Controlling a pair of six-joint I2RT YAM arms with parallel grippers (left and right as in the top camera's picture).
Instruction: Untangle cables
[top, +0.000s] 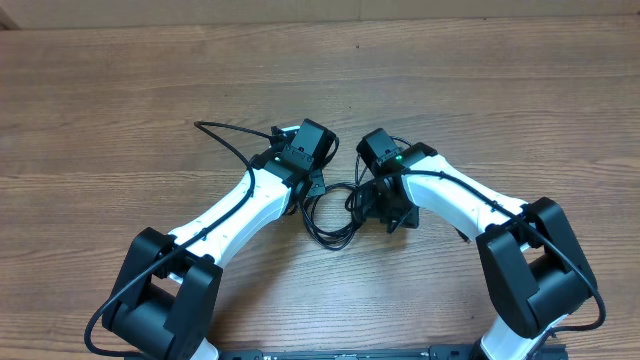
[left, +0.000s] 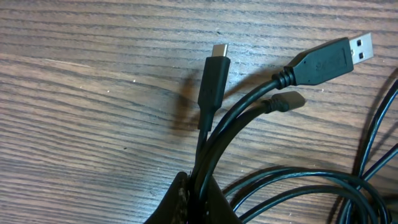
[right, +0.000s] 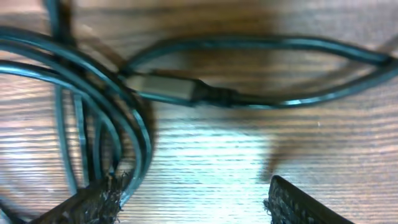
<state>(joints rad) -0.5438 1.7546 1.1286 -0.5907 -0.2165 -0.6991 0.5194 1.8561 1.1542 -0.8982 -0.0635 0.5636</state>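
On the table (top: 110, 90), cables (top: 330, 222) are pinched by the closed left fingers (left: 175, 205), the right fingers (right: 297, 203) are held wide and empty, and knots could be tightened by pulling

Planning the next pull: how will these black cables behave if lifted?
Probably floppy: the cables lie in loose, curving loops. Likely light, being thin. Strands pinched in the left gripper may drag neighbours along.

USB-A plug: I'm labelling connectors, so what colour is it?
USB-A plug: black body, silver metal tip; best in left wrist view.
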